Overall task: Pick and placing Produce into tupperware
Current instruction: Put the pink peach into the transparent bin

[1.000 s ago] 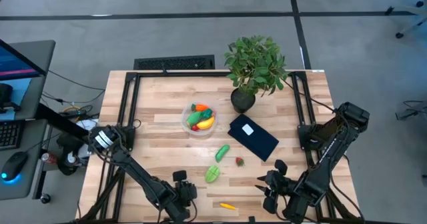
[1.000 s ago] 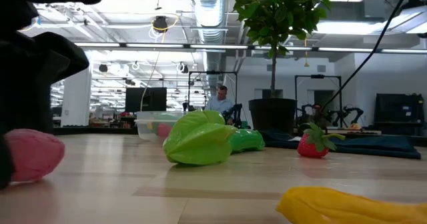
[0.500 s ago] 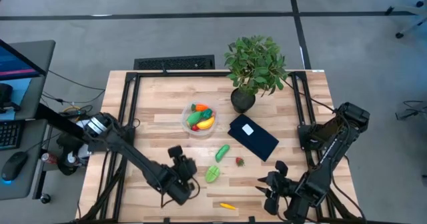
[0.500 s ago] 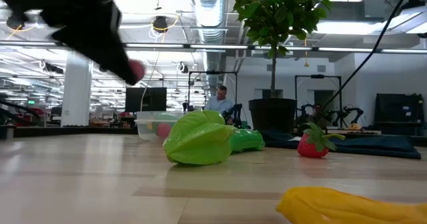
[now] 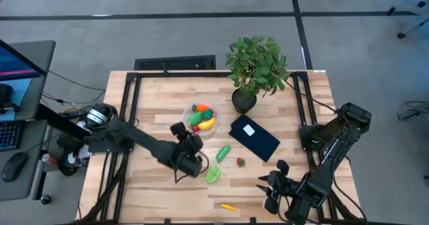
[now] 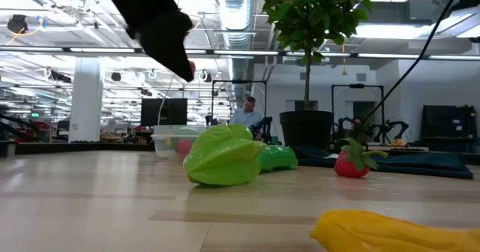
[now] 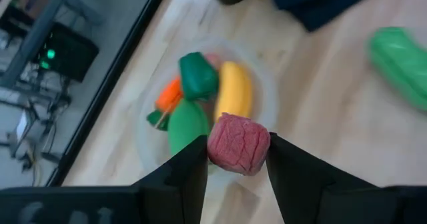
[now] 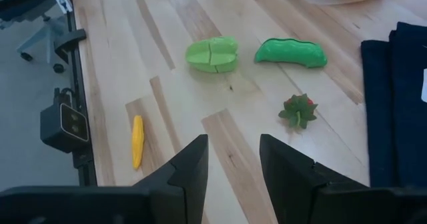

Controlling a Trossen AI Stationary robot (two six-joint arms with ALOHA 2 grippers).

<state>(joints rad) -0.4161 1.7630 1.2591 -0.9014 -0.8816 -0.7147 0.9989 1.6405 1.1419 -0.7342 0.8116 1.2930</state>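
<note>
My left gripper (image 5: pixel 182 130) hangs above the table just near-left of the tupperware (image 5: pixel 200 120), shut on a small pink-red lumpy piece of produce (image 7: pixel 238 144). The clear round tupperware (image 7: pixel 200 104) holds an orange carrot, green pieces and a yellow banana. On the table lie a green cucumber (image 5: pixel 223 153), a light green piece (image 5: pixel 213 175), a strawberry (image 5: pixel 240 162) and a small yellow piece (image 5: pixel 228 207). My right gripper (image 5: pixel 275 181) waits open over the table's near right part, touching nothing. My left gripper pinches the pink-red piece (image 7: pixel 238 144) between its two fingers (image 7: pixel 193 164), one on each side of it. The piece is lifted clear of the table, and in the low view it shows at the fingers' lower end (image 6: pixel 191 70).
A leafy potted plant (image 5: pixel 255 67) stands at the far side, right of the tupperware. A dark blue flat rectangle with a white label (image 5: pixel 255 138) lies near of the plant. Black frame rails run along the table's left and right edges.
My left gripper has gone up from the table's near edge and moved toward the far edge, to the tupperware. It has carried the pink-red piece along, lifted clear of the table where it lay a second ago. The right arm has kept still.
</note>
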